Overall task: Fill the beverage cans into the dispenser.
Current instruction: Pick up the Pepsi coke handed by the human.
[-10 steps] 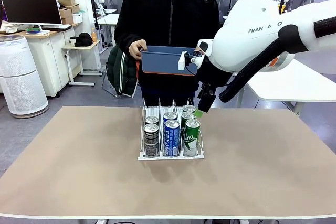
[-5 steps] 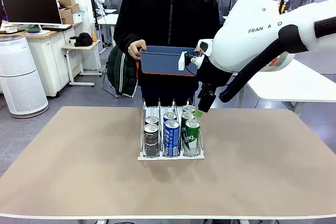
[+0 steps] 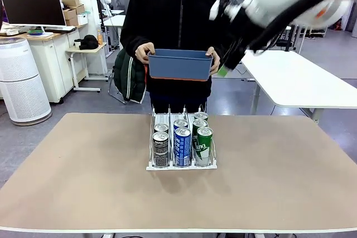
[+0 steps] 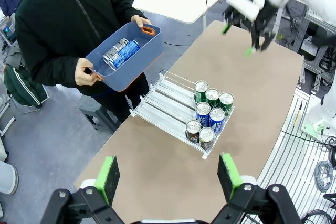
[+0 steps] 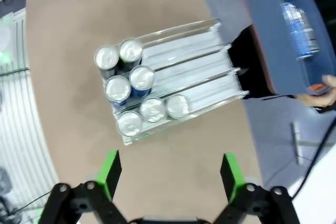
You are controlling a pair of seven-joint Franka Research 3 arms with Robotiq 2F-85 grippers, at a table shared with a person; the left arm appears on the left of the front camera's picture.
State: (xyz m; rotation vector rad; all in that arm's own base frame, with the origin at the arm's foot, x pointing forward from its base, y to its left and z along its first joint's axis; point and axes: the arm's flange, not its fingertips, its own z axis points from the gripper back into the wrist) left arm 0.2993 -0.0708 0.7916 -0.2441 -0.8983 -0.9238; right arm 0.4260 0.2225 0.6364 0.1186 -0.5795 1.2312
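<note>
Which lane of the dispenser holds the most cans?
The dispenser lane on the robot's right, with three green cans; the blue cans and black cans stand two to a lane.

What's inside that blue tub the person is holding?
Drink cans lie on their sides in the blue tub, one of them blue. From the front, its wall hides them.

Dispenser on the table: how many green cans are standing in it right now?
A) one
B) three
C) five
B: three green cans stand in a row in one outer lane of the dispenser, next to two blue cans and two black cans.
</note>
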